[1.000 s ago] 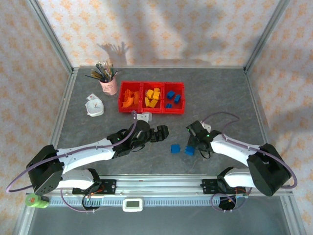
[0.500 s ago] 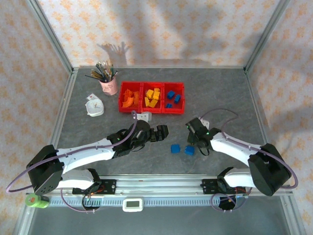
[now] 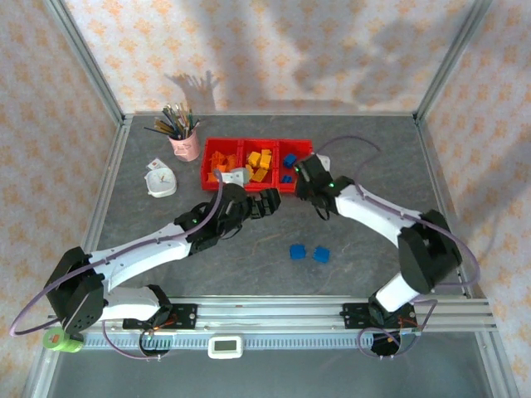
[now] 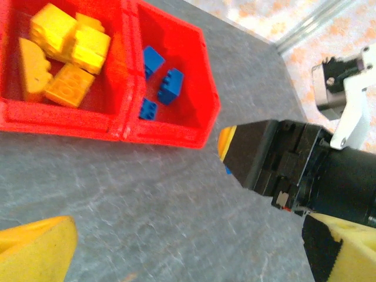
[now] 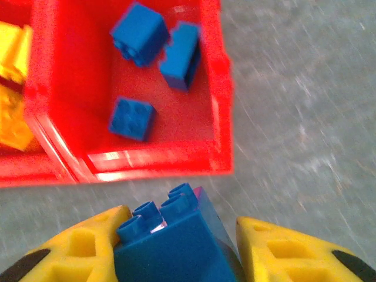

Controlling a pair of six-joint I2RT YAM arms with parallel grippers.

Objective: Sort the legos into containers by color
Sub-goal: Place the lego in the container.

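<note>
We see right gripper (image 5: 179, 249) pinching blue brick (image 5: 167, 232). Just ahead of it, red bins (image 5: 218, 88): nearest holds three blue bricks (image 5: 133, 118), next one left yellow bricks (image 4: 70, 53), last one orange bricks (image 3: 216, 168). Left gripper (image 4: 188, 247) spread wide, holding nothing, bins just ahead too.

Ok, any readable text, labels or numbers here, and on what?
No legible text anywhere.
Face of the white clock-like object beside the pink cup: too small to read.
Screen of the white display unit on the front rail: too small to read.
Studs of the blue brick: blurred, no lettering readable.
</note>
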